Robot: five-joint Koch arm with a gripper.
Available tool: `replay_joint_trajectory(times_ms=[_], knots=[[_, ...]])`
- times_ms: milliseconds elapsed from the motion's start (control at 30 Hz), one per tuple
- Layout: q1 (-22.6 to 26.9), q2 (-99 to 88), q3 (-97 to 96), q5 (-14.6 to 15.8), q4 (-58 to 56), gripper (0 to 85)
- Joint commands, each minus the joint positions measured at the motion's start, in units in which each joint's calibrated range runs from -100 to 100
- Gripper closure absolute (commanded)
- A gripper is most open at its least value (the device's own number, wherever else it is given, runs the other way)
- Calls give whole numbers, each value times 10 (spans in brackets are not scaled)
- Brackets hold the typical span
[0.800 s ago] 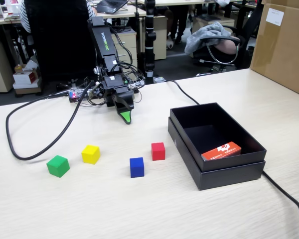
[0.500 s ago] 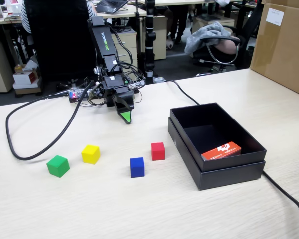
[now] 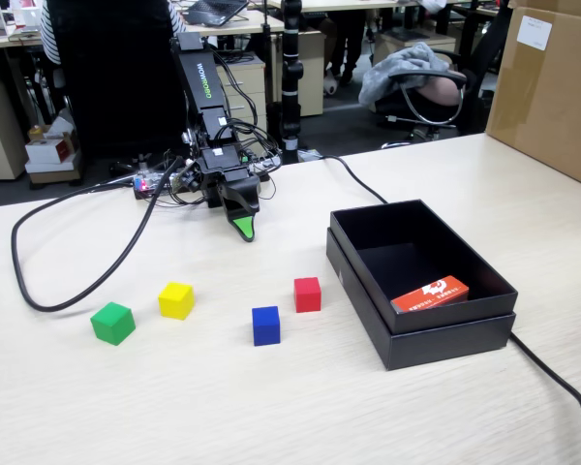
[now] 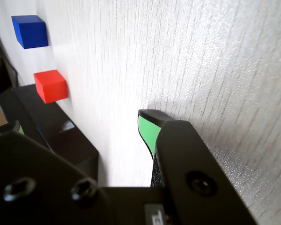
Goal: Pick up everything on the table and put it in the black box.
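Note:
Four cubes sit in a loose row on the pale wood table [image 3: 271, 407]: green [image 3: 112, 323], yellow [image 3: 175, 300], blue [image 3: 265, 325] and red [image 3: 307, 294]. The black box [image 3: 445, 339] stands to the right of the red cube in the fixed view. My gripper [image 3: 242, 228] hangs low over the table behind the cubes, touching none. In the wrist view the gripper [image 4: 82, 126] is open, with bare table between its green-padded fingertips [image 4: 147, 129]. The blue cube [image 4: 30, 31], the red cube [image 4: 50, 86] and a corner of the black box [image 4: 61, 131] show ahead.
An orange-red card pack [image 3: 430, 294] lies inside the box. A black cable [image 3: 77, 291] loops across the table's left side; another cable [image 3: 552, 373] runs past the box's right corner. A big brown carton [image 3: 547, 92] stands at the far right.

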Motion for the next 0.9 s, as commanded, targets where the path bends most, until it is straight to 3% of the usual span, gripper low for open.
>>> replay_joint_trajectory(times_ms=[0,867], knots=[[0,4,-2,0,-33,367],[-1,4,0,-1,-33,368]])
